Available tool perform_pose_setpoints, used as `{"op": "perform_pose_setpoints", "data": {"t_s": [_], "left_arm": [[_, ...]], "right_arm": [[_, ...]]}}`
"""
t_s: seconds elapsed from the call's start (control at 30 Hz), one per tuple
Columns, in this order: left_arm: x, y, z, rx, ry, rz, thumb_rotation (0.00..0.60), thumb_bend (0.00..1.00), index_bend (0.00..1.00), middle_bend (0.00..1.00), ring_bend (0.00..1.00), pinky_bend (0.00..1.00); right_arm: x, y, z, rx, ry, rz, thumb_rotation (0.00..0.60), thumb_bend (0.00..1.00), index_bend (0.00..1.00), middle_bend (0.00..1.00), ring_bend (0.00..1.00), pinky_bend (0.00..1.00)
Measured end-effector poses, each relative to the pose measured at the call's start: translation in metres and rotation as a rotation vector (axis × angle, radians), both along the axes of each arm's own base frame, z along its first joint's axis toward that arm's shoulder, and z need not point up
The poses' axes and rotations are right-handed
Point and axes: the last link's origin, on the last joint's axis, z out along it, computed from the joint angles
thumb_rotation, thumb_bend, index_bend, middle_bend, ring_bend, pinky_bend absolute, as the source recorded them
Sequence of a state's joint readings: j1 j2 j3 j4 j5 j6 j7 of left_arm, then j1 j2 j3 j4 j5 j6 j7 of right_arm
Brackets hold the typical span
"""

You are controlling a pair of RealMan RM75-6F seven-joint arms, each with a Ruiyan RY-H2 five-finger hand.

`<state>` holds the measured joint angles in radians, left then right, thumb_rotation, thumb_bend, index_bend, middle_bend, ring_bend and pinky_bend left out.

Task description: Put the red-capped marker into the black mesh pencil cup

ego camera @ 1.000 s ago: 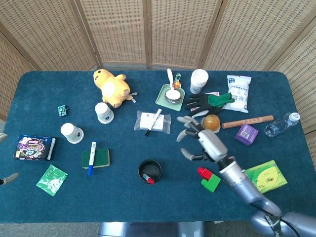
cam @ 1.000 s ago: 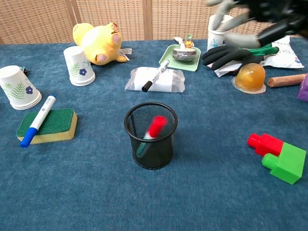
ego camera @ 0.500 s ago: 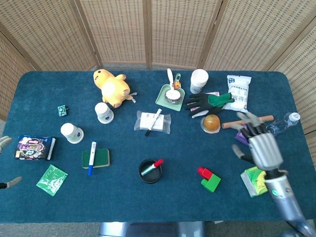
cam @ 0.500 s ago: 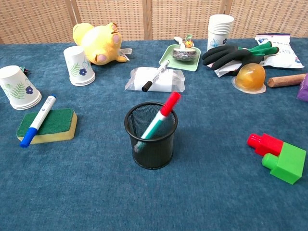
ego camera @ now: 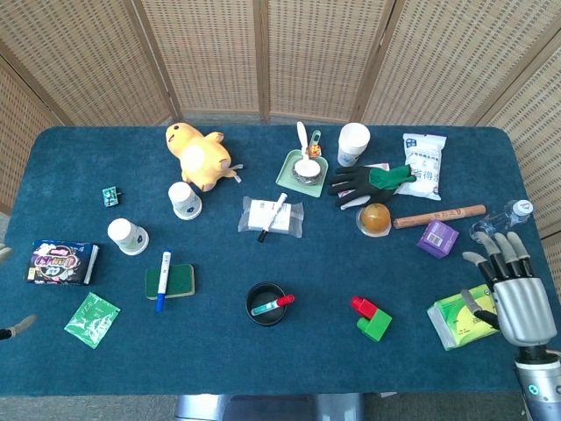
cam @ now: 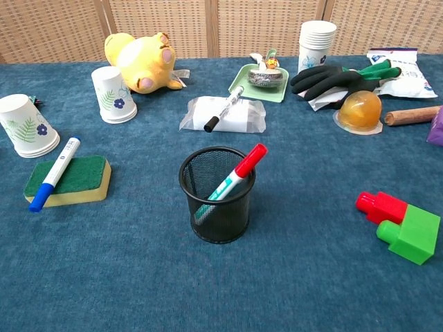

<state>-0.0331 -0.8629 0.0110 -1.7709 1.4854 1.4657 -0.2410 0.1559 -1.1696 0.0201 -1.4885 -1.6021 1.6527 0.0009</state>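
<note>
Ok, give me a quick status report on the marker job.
Right hand open, off by the table's right edge. Left hand barely in view. Red-capped marker leaning inside the mesh cup, cap up. Nothing in the way.

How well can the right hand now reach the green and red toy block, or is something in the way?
Probably yes. The right hand is open at the table's right edge, and only bare cloth and a green packet beside it lie between it and the toy block.

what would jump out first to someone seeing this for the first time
The red-capped marker leaning in the black mesh cup near the table's middle. Next the yellow plush duck at the back left, and the right hand, fingers spread, at the right edge over a green packet.
</note>
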Motion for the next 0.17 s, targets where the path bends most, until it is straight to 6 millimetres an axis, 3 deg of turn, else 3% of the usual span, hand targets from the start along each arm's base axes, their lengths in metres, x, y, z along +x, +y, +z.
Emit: {"op": "perform_pose_setpoints", "data": {"t_s": [0.17], "left_arm": [[0.0003, -0.0014, -0.0036, -0.002, 0.024, 0.002, 0.6, 0.02, 0.0, 0.0, 0.0, 0.03]], "right_arm": [[-0.0127, 0.0043, 0.0033, -0.007, 0.018, -0.035, 0.6, 0.31, 0.26, 0.02, 0.0, 0.02]]}}
